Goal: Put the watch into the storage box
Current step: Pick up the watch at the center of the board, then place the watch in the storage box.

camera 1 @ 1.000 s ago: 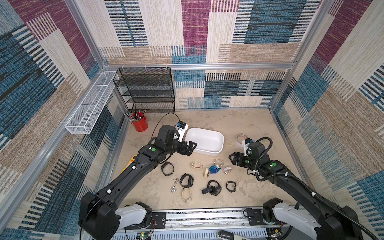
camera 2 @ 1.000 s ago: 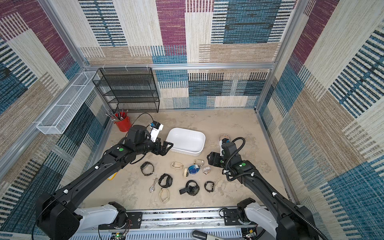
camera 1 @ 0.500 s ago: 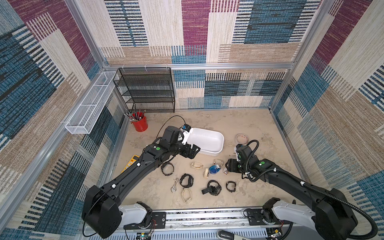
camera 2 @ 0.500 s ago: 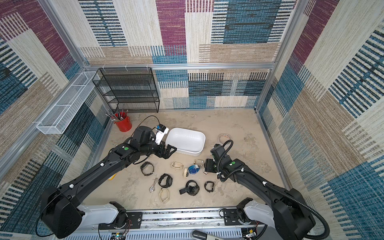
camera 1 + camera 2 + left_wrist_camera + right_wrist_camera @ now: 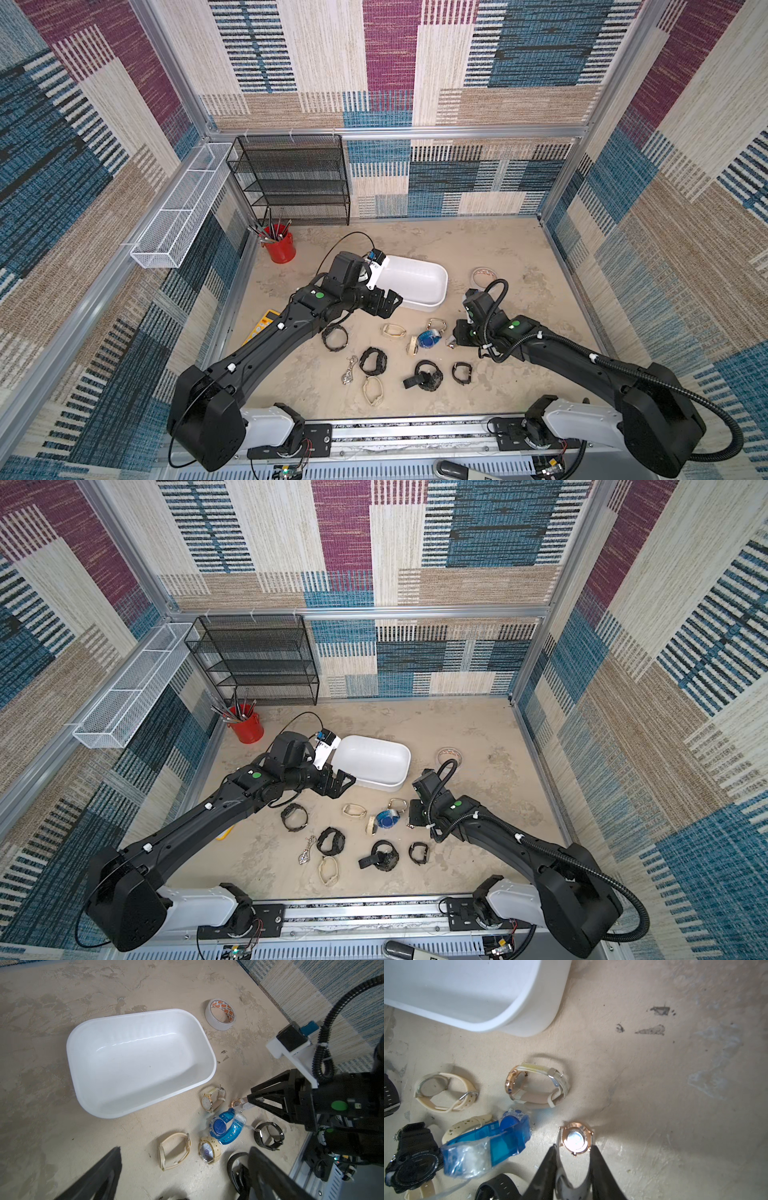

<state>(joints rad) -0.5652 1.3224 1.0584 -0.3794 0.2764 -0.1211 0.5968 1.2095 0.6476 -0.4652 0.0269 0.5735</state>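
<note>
The rose-gold watch (image 5: 576, 1138) lies on the table (image 5: 498, 257) near the storage box (image 5: 135, 1059), off the tub's rounded corner on the right arm's side and outside it. In both top views it is little more than a glint under the right gripper (image 5: 573, 1148). In the right wrist view its grey strap runs down between the fingers (image 5: 548, 1167) and out of frame, and the box is cut off at the picture's edge. From above, the wrist of the left arm (image 5: 291, 328) covers the box's opposite end. Bare tabletop lies on the watch's side away from the box. A cream-strapped watch (image 5: 535, 1086) stands nearer the box, and a wrapped blue watch (image 5: 500, 1136) sits just beside the rose-gold one. The right gripper's jaws are nearly closed, pinching the strap just behind the case. The left gripper (image 5: 385, 302) hangs at the box's near corner, jaws spread wide, holding nothing.
</note>
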